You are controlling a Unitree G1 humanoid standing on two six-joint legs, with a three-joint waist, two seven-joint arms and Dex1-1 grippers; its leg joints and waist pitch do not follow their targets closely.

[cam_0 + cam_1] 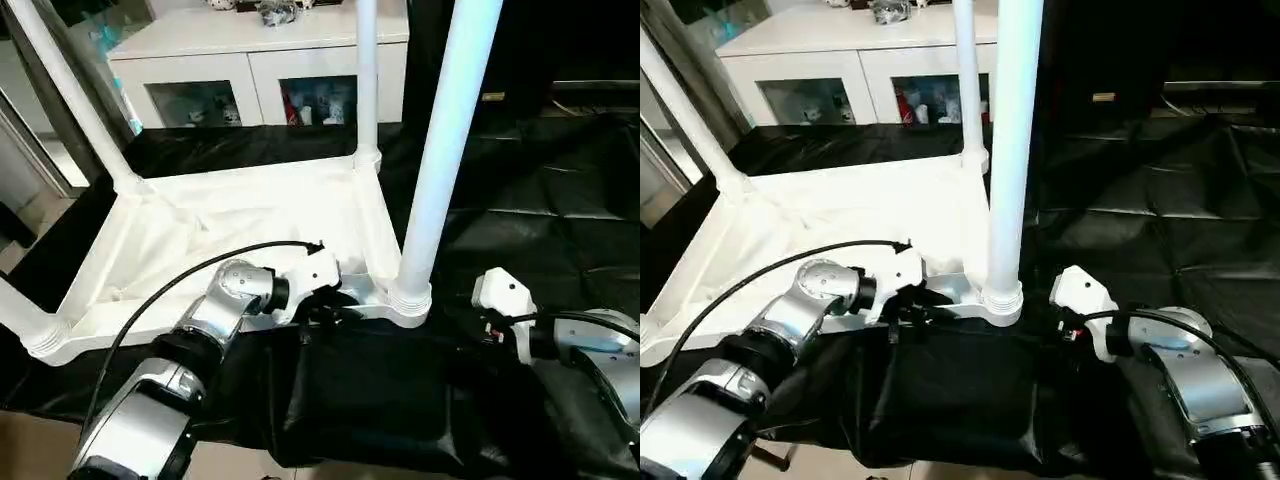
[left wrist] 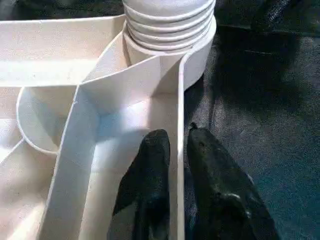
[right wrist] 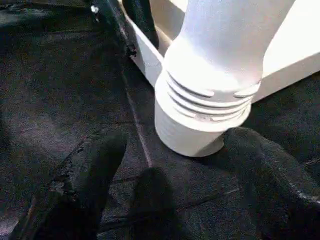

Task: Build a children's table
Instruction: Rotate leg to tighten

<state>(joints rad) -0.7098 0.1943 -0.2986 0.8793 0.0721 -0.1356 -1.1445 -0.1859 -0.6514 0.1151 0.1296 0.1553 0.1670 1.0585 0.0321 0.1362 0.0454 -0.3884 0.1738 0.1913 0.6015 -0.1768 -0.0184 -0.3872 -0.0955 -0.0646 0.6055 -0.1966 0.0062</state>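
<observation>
Left gripper (image 2: 175, 150): fingers pinched astride table (image 1: 240, 230) near rim | Right gripper (image 3: 175, 165): spread wide, empty, beside near-right leg (image 1: 445, 150) socket

You're looking at what reads as a living room, more lived-in home than lab or demo room. Under the right gripper (image 1: 1076, 322) and all around it, the work surface is a big table (image 1: 560, 230) draped in creased black cloth, the sort of cover laid over a bench for recording. Well beyond both grippers, against the far side, stands a white cabinet (image 1: 250, 60) with glass doors; behind the glass you can make out small colourful items, too small to identify, and a few more sit on its top. Far off to the left gripper's (image 1: 322, 302) side, you see pale floor (image 1: 25, 215) and a dark slanted frame.
</observation>
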